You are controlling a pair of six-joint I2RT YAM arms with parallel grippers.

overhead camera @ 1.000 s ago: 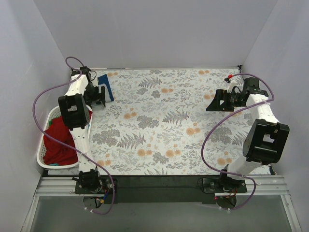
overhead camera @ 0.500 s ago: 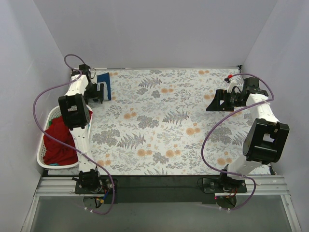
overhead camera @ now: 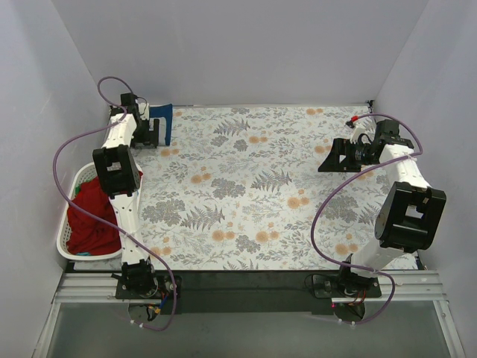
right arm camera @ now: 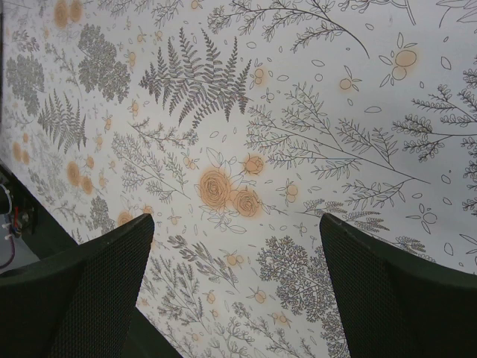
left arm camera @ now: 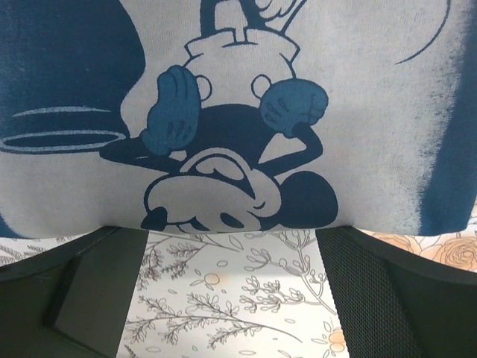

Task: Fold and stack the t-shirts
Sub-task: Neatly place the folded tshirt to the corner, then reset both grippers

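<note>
The navy t-shirt (overhead camera: 162,121), folded with its white cartoon print facing up, lies at the far left corner of the counter (overhead camera: 253,186). The left claw (left arm camera: 231,294) sits just at the shirt's edge, spread wide and gripping nothing. A red t-shirt (overhead camera: 93,216) is heaped in the white basket (overhead camera: 65,250) beside the left arm. The right claw (right arm camera: 235,291) hovers wide open and empty over the counter's right side.

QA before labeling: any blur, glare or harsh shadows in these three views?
Top external: even light, sharp, soft shadows only. Left wrist: navy t-shirt print crisp, no glare; near fingers dark. Right wrist: table cover sharp, steeply slanted.
</note>
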